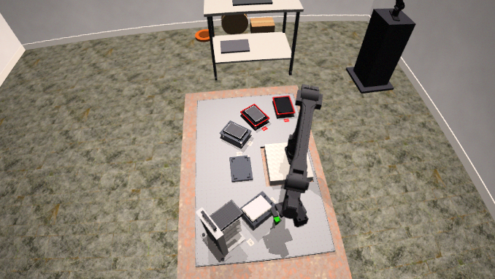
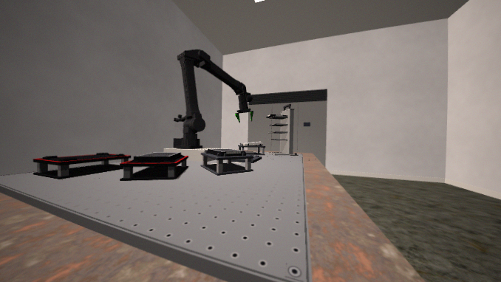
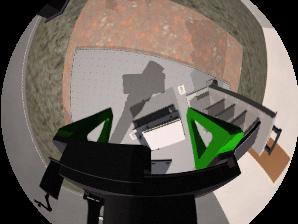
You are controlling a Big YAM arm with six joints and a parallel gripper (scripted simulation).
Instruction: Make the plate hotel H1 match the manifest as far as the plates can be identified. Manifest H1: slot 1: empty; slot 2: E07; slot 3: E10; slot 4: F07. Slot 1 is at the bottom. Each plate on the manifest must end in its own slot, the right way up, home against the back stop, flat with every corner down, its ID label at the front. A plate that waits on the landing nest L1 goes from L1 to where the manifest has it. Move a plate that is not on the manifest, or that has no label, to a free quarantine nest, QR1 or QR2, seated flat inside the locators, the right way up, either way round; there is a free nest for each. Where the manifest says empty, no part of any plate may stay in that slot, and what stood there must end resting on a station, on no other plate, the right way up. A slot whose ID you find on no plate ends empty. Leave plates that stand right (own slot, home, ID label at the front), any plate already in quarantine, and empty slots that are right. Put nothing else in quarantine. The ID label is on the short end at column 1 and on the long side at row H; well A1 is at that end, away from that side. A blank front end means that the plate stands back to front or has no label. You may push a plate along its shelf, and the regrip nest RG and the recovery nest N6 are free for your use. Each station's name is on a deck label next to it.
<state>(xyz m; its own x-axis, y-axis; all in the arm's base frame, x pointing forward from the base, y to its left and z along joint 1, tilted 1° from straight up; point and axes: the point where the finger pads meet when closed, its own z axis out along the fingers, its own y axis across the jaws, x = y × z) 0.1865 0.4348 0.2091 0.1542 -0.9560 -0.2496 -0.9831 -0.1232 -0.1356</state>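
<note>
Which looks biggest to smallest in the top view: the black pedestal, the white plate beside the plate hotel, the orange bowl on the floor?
1. Black pedestal, by far the largest.
2. White plate.
3. Orange bowl, smallest, though partly hidden behind the shelf table and farther from the camera, so its real size is unsure.

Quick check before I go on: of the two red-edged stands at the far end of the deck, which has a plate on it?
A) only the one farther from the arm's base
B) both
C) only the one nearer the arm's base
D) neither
A: in the top view the farther red-edged stand carries a dark plate, while the nearer red-edged stand shows only its flat black bed.
</note>
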